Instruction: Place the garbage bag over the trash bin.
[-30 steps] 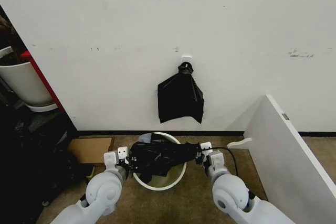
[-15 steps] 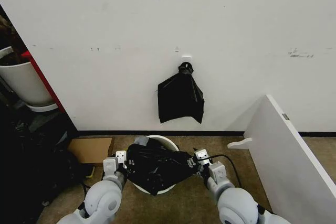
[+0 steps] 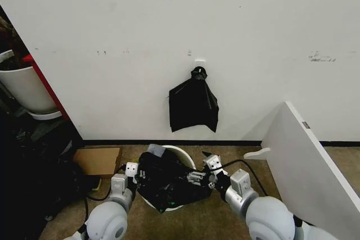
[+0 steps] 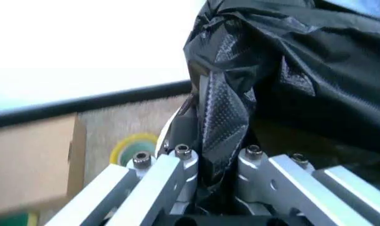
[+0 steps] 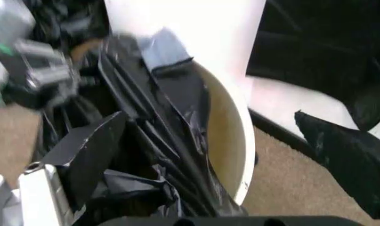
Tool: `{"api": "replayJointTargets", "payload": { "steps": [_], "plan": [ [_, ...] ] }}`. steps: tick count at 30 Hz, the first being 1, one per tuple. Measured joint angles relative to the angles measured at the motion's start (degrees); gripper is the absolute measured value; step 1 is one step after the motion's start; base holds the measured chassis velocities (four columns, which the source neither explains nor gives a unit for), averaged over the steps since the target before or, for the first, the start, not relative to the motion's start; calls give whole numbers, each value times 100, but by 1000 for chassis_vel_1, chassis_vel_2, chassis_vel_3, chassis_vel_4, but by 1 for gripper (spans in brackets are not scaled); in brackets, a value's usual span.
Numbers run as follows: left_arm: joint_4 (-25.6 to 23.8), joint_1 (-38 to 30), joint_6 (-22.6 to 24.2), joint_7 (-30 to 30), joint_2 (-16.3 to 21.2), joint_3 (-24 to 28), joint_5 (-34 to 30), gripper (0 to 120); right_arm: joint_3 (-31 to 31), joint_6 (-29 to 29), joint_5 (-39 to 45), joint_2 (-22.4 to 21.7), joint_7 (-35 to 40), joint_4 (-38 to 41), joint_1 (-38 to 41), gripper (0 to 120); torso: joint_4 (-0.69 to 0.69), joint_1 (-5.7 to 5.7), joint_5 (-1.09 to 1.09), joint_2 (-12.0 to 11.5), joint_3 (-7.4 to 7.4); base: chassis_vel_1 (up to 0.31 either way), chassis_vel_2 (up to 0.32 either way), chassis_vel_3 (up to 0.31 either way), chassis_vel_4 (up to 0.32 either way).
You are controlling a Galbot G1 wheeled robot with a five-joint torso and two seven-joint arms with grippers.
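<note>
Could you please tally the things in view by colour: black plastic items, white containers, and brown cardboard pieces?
Black plastic: 2, the garbage bag draped on the bin and the black bunch hanging on the wall.
White containers: 2, the trash bin and the plant pot.
Brown cardboard: 1, the cardboard piece on the floor.
Total: 5.
</note>
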Motion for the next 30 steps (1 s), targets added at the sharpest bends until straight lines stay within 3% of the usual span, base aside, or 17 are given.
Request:
{"api": "replayJointTargets", "payload": {
  "steps": [7, 19, 30],
  "plan": [
    [75, 87, -428, 331, 2, 84, 772, 4, -245, -257, -14, 302, 235, -355, 411, 100, 0, 0, 0, 0, 0, 0, 0, 0, 0],
    [77, 126, -671, 449, -9, 134, 1009, 4, -772, -337, -902, 821, 321, -1024, 780, 97, 0, 0, 0, 0, 0, 0, 0, 0, 0],
    [80, 123, -695, 477, -48, 189, 1120, 4, -966, -334, -1000, 957, 332, -1125, 896, 88, -1, 0, -1, 0, 0, 0, 0, 0, 0]
  ]
}}
